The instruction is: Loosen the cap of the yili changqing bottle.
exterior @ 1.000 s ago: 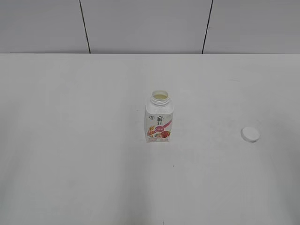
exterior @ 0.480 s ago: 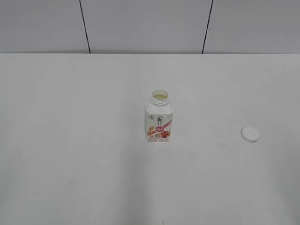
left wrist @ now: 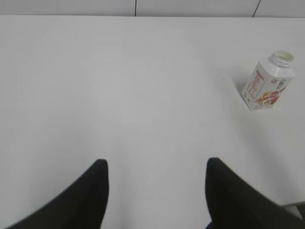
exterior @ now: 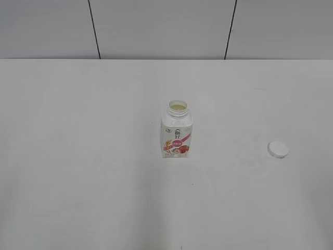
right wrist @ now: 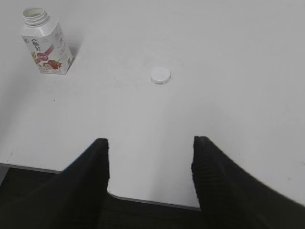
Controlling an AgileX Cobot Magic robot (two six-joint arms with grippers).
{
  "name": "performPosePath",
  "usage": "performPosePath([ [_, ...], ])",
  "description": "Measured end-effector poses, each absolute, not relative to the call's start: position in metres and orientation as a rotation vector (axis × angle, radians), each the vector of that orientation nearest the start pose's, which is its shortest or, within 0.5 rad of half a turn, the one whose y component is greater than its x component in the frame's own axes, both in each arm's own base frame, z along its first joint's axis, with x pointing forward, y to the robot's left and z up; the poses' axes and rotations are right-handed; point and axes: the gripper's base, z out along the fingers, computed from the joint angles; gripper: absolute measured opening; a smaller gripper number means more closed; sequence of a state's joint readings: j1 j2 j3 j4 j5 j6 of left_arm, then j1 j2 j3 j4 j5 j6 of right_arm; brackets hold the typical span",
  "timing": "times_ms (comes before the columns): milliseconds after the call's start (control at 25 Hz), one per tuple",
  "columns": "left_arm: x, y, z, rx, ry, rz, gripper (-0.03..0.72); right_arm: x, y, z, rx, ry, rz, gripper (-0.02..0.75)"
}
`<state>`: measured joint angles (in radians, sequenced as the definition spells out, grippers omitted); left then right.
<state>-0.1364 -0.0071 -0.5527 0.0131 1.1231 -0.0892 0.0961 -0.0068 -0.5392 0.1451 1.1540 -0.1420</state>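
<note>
The yili changqing bottle (exterior: 177, 130) stands upright mid-table, white with a pink-red fruit label, its neck open with no cap on it. It also shows in the left wrist view (left wrist: 268, 81) and the right wrist view (right wrist: 44, 42). The white cap (exterior: 278, 149) lies flat on the table to the bottle's right, also seen in the right wrist view (right wrist: 160, 76). My left gripper (left wrist: 156, 167) is open and empty, well short of the bottle. My right gripper (right wrist: 150, 143) is open and empty over the table's near edge, short of the cap. Neither gripper shows in the exterior view.
The white table (exterior: 78, 156) runs back to a grey panelled wall (exterior: 156, 26). Its near edge (right wrist: 157, 202) shows in the right wrist view, under the right gripper.
None in the bottle or the cap; a faint shadow near the cap has shifted slightly.
</note>
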Motion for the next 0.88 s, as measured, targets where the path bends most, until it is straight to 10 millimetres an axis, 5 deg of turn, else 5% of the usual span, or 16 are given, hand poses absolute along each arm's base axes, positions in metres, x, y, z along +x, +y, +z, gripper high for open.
performPosePath([
  [880,-0.0080,0.0015,0.2823,0.066,2.020,-0.123,0.406,-0.0093,0.0053,0.2757,-0.251,2.056,0.064,0.446],
])
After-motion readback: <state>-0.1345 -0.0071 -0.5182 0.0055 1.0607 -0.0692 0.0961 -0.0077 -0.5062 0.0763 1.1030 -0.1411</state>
